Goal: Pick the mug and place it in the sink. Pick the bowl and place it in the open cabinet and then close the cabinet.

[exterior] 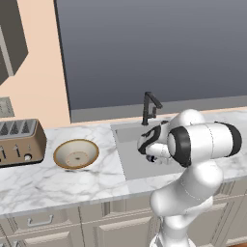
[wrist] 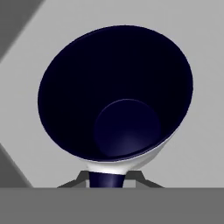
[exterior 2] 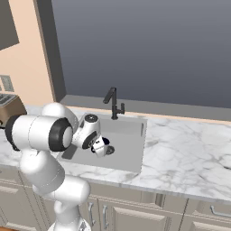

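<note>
The light-grey mug (wrist: 116, 92) with its dark navy inside hangs low over the grey sink (exterior: 132, 166), and my gripper (wrist: 107, 181) is shut on its handle. From the right base, the mug (exterior 2: 105, 147) shows at the hand's tip, just above the basin floor (exterior 2: 128, 144). The hand (exterior: 150, 144) reaches down into the basin in front of the black faucet (exterior: 150, 107). The tan bowl (exterior: 76, 154) sits upright on the marble counter left of the sink. A taupe cabinet (exterior: 10, 41) hangs at the upper left; its inside is hidden.
A bronze toaster (exterior: 19, 143) stands left of the bowl. The faucet (exterior 2: 113, 103) rises at the sink's back edge. Cream drawer fronts (exterior: 41, 222) run below the counter. A dark window panel fills the back wall.
</note>
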Available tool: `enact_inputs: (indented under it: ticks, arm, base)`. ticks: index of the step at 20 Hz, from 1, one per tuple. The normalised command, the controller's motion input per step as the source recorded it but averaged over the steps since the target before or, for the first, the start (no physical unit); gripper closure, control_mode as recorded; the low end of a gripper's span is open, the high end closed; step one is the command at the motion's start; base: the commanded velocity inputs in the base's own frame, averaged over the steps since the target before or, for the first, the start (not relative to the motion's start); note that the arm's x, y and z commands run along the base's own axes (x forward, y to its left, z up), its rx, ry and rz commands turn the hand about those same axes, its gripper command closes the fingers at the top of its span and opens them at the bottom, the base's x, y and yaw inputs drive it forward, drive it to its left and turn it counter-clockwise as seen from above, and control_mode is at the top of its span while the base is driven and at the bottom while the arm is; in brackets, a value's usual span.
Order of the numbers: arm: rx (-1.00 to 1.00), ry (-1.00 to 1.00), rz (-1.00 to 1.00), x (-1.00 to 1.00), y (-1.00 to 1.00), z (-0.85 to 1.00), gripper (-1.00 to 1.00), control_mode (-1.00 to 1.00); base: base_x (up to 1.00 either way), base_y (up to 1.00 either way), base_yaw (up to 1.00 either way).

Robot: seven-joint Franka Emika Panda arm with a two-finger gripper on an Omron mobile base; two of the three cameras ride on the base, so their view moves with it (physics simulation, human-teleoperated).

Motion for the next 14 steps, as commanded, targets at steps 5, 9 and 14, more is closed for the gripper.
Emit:
enact_inputs:
  ticks: [5, 9, 14]
  arm:
    - [0.0, 0.02, -0.04, 0.11, 0.0, -0.42, 1.0, -1.0]
    - [0.0, -0.01, -0.05, 0.01, 0.0, -0.39, 1.0, -1.0]
    - [0.0, -0.01, -0.04, 0.06, 0.0, -0.38, 1.0, -1.0]
  base:
    - [0.0, 0.0, 0.0]
    - [0.0, 0.0, 0.0]
    - [0.0, 0.0, 0.0]
